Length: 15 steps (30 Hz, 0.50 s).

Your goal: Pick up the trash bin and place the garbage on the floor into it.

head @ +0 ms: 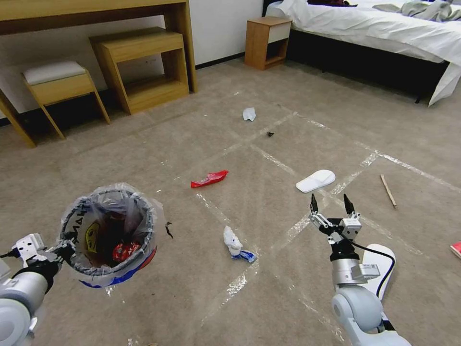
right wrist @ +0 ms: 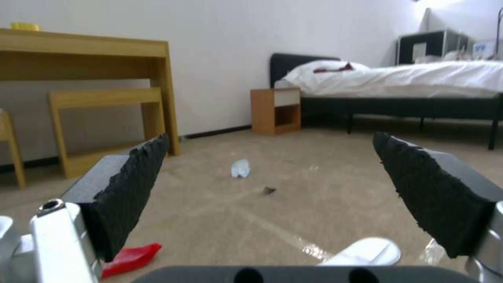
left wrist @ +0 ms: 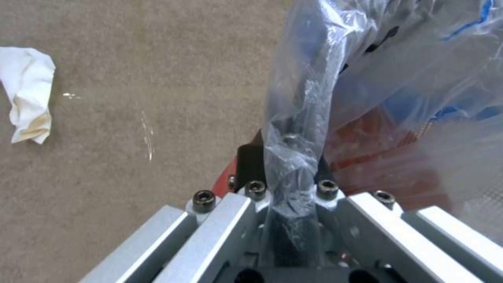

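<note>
My left gripper (head: 65,250) is shut on the rim of the trash bin (head: 111,235), holding it off the carpet at the lower left; the bin is red and blue, lined with a clear bag, with a red wrapper inside. The left wrist view shows the rim and bag (left wrist: 298,129) pinched between the jaws. My right gripper (head: 331,205) hangs open above the floor, just short of a white slipper (head: 315,180). Garbage lies scattered: a red wrapper (head: 209,179), a white tissue wad (head: 235,243), another tissue (head: 249,114), a wooden stick (head: 388,190), a second slipper (head: 379,262) beside my right arm.
A wooden desk (head: 96,9), shelf unit (head: 144,67) and stool (head: 60,84) line the far left wall. A nightstand (head: 267,42) and a bed (head: 384,33) stand at the far right. Shiny tape strips cross the carpet. A red item (head: 456,249) lies at the right edge.
</note>
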{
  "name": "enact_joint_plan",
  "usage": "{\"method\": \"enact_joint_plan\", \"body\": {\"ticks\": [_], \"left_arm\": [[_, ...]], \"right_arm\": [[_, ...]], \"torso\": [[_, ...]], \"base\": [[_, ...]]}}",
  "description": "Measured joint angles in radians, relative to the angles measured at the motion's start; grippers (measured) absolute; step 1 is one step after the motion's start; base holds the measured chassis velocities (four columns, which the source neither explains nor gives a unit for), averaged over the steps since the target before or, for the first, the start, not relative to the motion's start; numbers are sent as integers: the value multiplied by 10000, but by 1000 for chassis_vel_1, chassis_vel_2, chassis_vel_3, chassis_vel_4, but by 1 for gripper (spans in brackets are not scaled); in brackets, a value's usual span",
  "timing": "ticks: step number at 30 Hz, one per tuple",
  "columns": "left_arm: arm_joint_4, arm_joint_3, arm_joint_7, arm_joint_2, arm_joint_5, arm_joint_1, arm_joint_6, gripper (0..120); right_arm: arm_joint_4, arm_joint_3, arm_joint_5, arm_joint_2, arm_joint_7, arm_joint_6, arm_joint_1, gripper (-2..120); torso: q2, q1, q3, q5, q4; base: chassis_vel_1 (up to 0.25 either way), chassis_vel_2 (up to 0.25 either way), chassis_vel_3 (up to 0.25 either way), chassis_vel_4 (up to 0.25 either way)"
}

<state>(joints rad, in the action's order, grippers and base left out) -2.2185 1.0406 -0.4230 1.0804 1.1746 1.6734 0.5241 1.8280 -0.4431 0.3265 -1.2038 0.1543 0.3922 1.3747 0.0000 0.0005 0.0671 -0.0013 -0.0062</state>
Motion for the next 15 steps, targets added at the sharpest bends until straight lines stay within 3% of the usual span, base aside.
{"method": "enact_joint_plan", "body": {"ticks": [3,6,7,10,11,14,15], "left_arm": [[-2,1,2,3,-7,28,-1,1],[-2,-36,3,2,-64,29,0,1],[-2,-36,3,2,-64,29,0,1],[26,-166,0,38,-130,-75,-2,1],[26,-166,0,38,-130,-75,-2,1],[195,-406,-19,-9,-195,-287,-1,1],[195,-406,-19,-9,-195,-287,-1,1]], "right_arm": [[139,165,704,456,102,-394,-106,99],[353,735,1780,1646,601,-1511,-608,100],[353,735,1780,1646,601,-1511,-608,100],[693,1808,3990,2760,1509,-3525,-1594,100],[693,1808,3990,2760,1509,-3525,-1594,100],[930,2748,5817,3414,2702,-5459,-2345,100],[930,2748,5817,3414,2702,-5459,-2345,100]], "torso": [[0,0,0,3,-1],[0,0,0,0,0],[0,0,0,0,0],[0,0,0,-1,0],[0,0,0,-1,0],[-1,0,1,-2,3],[-1,0,1,-2,3]], "base": [[0,0,0,0],[0,0,0,0],[0,0,0,0],[0,0,0,0],[0,0,0,0],[0,0,0,0],[0,0,0,0]]}}
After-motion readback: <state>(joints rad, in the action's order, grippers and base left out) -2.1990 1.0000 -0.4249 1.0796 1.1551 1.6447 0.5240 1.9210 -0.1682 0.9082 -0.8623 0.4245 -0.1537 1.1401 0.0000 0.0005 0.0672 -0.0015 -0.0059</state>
